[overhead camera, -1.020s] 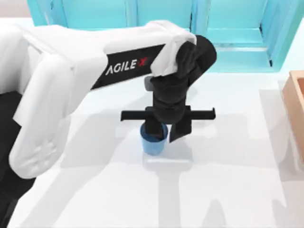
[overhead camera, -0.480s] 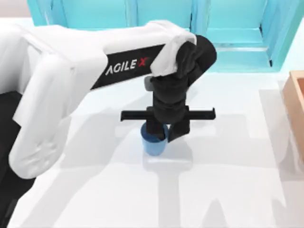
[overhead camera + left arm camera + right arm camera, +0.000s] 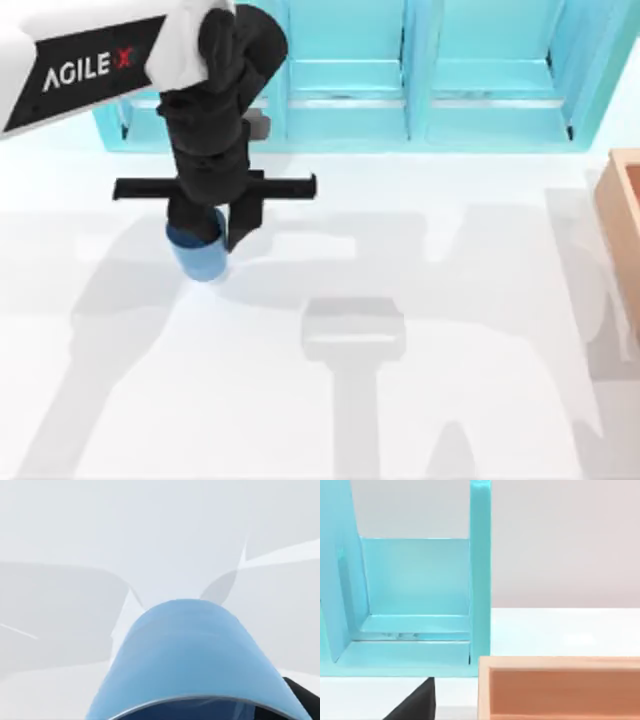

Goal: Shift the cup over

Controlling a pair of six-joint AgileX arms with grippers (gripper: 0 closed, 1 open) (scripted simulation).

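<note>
The small blue cup hangs from my left gripper, which is shut on it with one black finger on either side of the rim. Both are at the table's back left, near the teal cabinet. In the left wrist view the cup is seen close up from above its rim, with white table beyond it. A dark edge of my right gripper sits low in the right wrist view, at the table's right side.
A teal cabinet runs along the back of the table. A wooden box stands at the right edge, also seen as the box in the right wrist view. White tabletop spreads across the middle and front.
My left arm has swung to the left and back, carrying the cup from the table's middle to the back left.
</note>
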